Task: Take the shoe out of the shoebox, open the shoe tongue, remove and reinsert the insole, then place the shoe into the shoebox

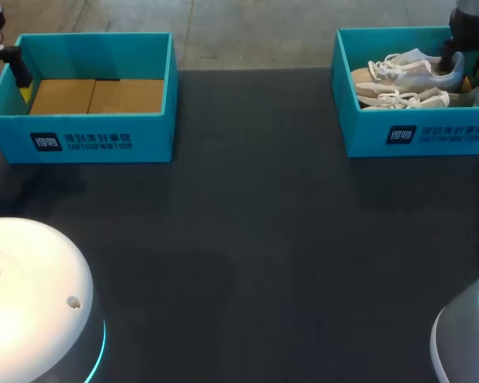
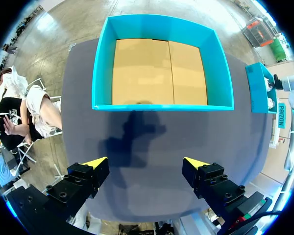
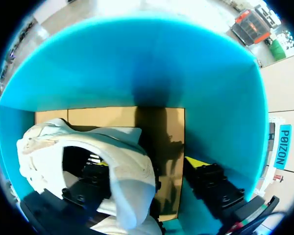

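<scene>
right shoebox (image 1: pixel 415 136), upper right of frame: holds pale shoes (image 1: pixel 407 76).
right gripper (image 3: pixel 152 166): lowered inside it, one finger within a shoe's collar, the other outside, not yet clamped.
left shoebox (image 1: pixel 84 128), upper left: cardboard floor bare.
left gripper (image 2: pixel 144 164): released, grasping nothing.
stage: lifting out or just returned; undecidable.

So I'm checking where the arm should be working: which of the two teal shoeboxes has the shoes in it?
The teal shoebox at the right, where the right gripper reaches in among pale sneakers. The left shoebox shows only bare cardboard floor.
</scene>
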Robot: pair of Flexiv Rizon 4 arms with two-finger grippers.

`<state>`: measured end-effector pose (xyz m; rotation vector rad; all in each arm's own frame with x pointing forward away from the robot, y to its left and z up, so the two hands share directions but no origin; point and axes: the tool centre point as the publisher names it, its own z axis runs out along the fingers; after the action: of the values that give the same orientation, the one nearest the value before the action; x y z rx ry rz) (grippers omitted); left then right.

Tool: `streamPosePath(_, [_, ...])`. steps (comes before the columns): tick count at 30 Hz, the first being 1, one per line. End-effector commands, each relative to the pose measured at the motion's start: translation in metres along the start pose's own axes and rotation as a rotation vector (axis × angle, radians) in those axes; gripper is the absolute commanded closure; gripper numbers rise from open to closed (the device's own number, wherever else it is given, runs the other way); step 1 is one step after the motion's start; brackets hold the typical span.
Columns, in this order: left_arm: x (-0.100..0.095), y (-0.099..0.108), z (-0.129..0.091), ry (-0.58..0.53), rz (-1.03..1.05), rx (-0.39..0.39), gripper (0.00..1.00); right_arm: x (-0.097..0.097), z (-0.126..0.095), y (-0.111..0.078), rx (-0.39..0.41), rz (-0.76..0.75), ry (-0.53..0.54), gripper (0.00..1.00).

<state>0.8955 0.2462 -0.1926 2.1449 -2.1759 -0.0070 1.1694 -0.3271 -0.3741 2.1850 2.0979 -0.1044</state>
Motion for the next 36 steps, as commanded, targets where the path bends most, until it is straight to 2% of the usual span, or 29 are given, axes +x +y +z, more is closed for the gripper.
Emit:
streamPosePath(1, [0.0,0.001,0.0,-0.002,-0.001,0.002,0.0,0.003,-0.018,-0.008,-0.009,-0.007,-0.003,0.0])
streamPosePath(14, [0.0,0.001,0.0,-0.002,-0.001,0.002,0.0,0.021,-0.071,-0.032,-0.034,-0.025,0.027,0.0])
streamPosePath(24, [0.0,0.001,0.0,-0.002,-0.001,0.002,0.0,0.038,-0.112,-0.065,-0.034,-0.017,0.068,0.0])
streamPosePath(36, [0.0,0.001,0.0,-0.002,-0.001,0.002,0.0,0.066,-0.143,-0.105,-0.023,-0.023,0.129,0.0])
